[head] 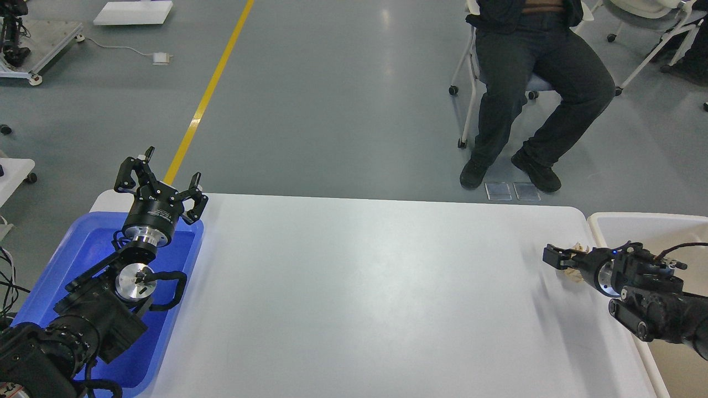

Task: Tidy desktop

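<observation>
The left tool point(160, 177) stands spread wide, fingers apart and holding nothing, above the far end of the blue plastic tray point(55, 271) lying at the left edge of the large smooth white worktop point(359, 298). The right tool point(561, 260) is open at a small pale crumpled object point(575, 275) over the worktop's right edge, just beside the beige-white rimmed bin point(636, 226). Across the grey floor point(332, 99) a dark-clothed person point(531, 88) sits on a chair

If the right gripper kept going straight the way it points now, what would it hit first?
Probably the large white rectangular desktop: the right gripper points left and slants down towards it, though its height is unclear.
</observation>
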Controlling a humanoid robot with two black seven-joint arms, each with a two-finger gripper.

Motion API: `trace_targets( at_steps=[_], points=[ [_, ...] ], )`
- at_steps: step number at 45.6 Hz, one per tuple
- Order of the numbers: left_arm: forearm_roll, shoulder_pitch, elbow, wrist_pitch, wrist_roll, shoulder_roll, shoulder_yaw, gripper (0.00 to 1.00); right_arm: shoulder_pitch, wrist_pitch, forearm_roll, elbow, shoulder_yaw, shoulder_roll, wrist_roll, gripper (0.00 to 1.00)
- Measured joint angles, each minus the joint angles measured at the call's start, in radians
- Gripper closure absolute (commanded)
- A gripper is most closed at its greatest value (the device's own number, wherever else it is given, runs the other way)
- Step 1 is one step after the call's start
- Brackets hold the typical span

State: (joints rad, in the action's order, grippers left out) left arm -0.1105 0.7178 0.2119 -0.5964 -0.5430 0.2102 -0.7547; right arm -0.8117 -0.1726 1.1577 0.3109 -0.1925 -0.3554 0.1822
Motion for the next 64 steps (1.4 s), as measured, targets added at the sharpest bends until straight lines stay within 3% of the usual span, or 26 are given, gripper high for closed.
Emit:
trace_targets(
  at_steps=[26, 35, 44, 46, 51, 52, 64],
  points=[
    [0.000, 0.000, 0.000, 0.002, 0.000, 0.000, 0.000, 0.00, 0.033, -0.015, 0.019, -0.018, 0.002, 0.015, 0.001, 0.04],
    [0.000, 0.000, 0.000, 0.002, 0.000, 0.000, 0.000, 0.00, 0.042, -0.016, 0.027, -0.019, 0.005, 0.025, 0.005, 0.19],
    [0.000, 0.000, 0.000, 0.003, 0.000, 0.000, 0.000, 0.00, 0.051, -0.016, 0.036, -0.019, 0.006, 0.032, 0.011, 0.27],
    [0.000, 0.000, 0.000, 0.003, 0.000, 0.000, 0.000, 0.00, 0.052, -0.016, 0.039, -0.019, 0.006, 0.032, 0.014, 0.36],
    [0.000, 0.000, 0.000, 0.003, 0.000, 0.000, 0.000, 0.00, 0.055, -0.016, 0.045, -0.019, 0.004, 0.034, 0.019, 0.93],
    [0.000, 0.000, 0.000, 0.003, 0.000, 0.000, 0.000, 0.00, 0.056, -0.016, 0.046, -0.019, 0.004, 0.034, 0.020, 1.00],
    [0.000, 0.000, 0.000, 0.003, 0.000, 0.000, 0.000, 0.00, 0.059, -0.011, 0.047, -0.032, 0.014, 0.034, 0.025, 1.00]
  ],
)
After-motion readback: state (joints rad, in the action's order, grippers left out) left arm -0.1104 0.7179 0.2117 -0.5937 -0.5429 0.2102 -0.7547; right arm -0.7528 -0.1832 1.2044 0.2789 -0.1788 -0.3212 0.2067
